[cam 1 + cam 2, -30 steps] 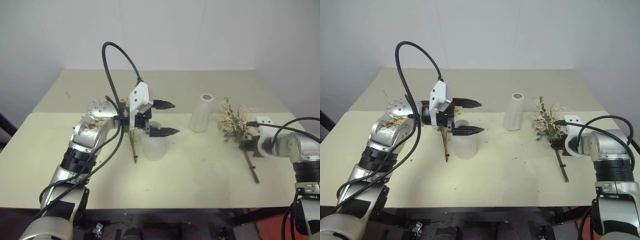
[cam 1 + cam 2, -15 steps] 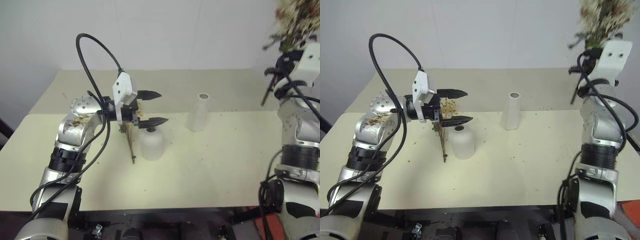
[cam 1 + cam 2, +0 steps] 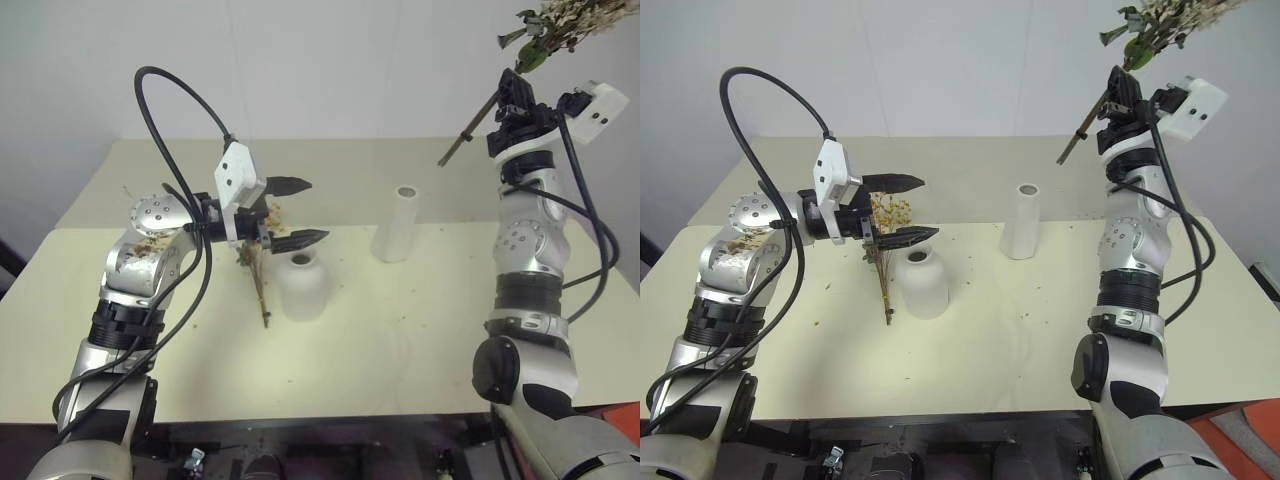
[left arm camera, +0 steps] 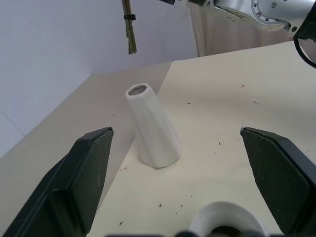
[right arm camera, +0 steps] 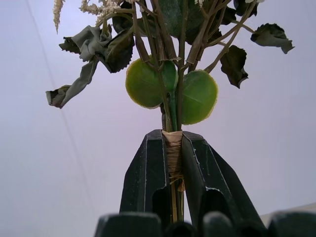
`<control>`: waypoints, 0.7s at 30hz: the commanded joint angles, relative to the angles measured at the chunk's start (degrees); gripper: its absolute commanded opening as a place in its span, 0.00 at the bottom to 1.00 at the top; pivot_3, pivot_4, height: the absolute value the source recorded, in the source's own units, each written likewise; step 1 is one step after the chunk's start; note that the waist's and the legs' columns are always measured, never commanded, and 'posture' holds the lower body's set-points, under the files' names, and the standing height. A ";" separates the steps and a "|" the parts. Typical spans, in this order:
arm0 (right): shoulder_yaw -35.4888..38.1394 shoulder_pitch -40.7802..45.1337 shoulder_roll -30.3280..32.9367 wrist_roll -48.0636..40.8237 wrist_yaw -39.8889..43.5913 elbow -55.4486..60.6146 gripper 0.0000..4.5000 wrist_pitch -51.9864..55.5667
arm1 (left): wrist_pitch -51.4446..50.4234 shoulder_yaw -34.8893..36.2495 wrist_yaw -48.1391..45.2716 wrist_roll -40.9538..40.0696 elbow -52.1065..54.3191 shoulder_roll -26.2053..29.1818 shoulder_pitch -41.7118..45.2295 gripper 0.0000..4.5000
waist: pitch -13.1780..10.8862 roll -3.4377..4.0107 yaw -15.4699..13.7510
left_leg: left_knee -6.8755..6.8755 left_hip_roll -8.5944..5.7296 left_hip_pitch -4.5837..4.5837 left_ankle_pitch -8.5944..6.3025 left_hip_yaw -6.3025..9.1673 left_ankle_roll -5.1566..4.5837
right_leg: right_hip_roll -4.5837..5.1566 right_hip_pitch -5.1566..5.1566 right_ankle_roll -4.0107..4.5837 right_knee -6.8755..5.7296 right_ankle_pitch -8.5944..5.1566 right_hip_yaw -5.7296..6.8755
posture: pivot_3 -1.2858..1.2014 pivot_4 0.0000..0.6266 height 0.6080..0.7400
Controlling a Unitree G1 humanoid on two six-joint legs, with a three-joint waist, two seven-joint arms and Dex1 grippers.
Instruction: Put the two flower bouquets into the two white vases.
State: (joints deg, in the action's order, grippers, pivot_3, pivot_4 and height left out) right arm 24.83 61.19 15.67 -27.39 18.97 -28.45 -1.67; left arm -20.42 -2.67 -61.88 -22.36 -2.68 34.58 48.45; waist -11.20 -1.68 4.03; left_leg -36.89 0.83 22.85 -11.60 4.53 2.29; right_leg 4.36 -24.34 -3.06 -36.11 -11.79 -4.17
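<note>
Over on the left, the left gripper (image 3: 308, 212) hangs level above the table (image 3: 400, 350) with its two black fingers spread wide and nothing between them. Just under it the yellow-orange bouquet (image 3: 259, 262) lies flat on the table, stems touching or nearly touching the side of the short rounded vase (image 3: 303, 286), which stands upright and empty. Moving across, the tall slim vase (image 3: 398, 224) stands upright near the middle, mouth open and empty too. Now the right side: the right gripper (image 3: 517, 103) is up high, fingers (image 5: 148, 173) clamped on the bound stems of the cream, pink and green bouquet (image 3: 560, 22), blossoms up, cut ends slanting down towards the tall vase. So the step in hand looks like carrying this bunch over; next it needs the stem ends brought above that narrow mouth and lowered straight in
</note>
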 commanded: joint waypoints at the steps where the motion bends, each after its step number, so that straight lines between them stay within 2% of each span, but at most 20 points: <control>1: -1.49 0.84 -0.90 -0.46 1.45 1.88 0.05 -2.39 | 0.30 1.58 0.55 -0.10 1.61 0.80 0.25 1.00 | 0.00 0.00 0.03 | 0.00 0.00 -0.01 0.00 0.00 0.00 | 0.00 0.00 0.00 0.00 0.00 0.00 | 0.52 0.24 1.00; 10: -4.17 -0.70 -2.78 0.53 1.55 2.77 0.05 -1.95 | 0.59 1.67 1.05 -0.19 2.05 0.70 -0.67 1.00 | 0.00 0.01 0.00 | 0.00 0.00 0.00 0.00 0.01 0.00 | 0.00 0.00 0.00 -0.01 0.00 0.01 | 0.52 0.24 1.00; 21: -5.82 -3.43 -2.20 1.86 2.47 2.39 0.05 -2.34 | 0.49 2.10 1.46 -0.20 3.00 1.22 -2.06 1.00 | -0.01 0.01 0.05 | 0.00 0.00 -0.01 0.00 0.01 0.00 | -0.01 -0.01 0.01 -0.02 0.01 0.00 | 0.52 0.24 1.00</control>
State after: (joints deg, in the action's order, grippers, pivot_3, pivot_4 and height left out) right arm 19.29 57.38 12.66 -25.91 20.83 -28.00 -2.21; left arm -20.27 -2.32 -60.77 -22.35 -1.61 34.89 46.38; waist -11.20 -1.67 4.08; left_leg -36.89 0.84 22.84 -11.60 4.54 2.30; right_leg 4.35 -24.36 -3.06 -36.13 -11.78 -4.17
